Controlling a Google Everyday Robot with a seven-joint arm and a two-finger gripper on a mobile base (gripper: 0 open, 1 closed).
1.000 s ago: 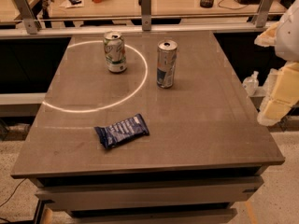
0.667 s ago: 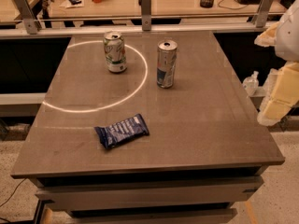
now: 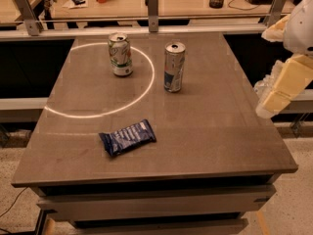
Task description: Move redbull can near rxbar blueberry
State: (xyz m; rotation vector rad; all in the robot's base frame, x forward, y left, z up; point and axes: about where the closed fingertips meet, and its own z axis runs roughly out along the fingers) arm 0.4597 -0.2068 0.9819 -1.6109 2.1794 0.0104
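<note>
redbull can (image 3: 174, 66): upright on the table (image 3: 220, 131), back centre, just outside the bright ring of light (image 3: 146, 89); contents not visible.
white-and-green can (image 3: 120, 54): upright, inside the ring, left of the redbull can, apart from it; contents not visible.
rxbar blueberry (image 3: 127, 137): flat, tilted, near the front, left of centre; well apart from the redbull can.
gripper (image 3: 283, 84): off the table's right edge, clear of every item, holding nothing; fully open.
far counter (image 3: 186, 4): small dark pot (image 3: 216, 0), contents hidden.
</note>
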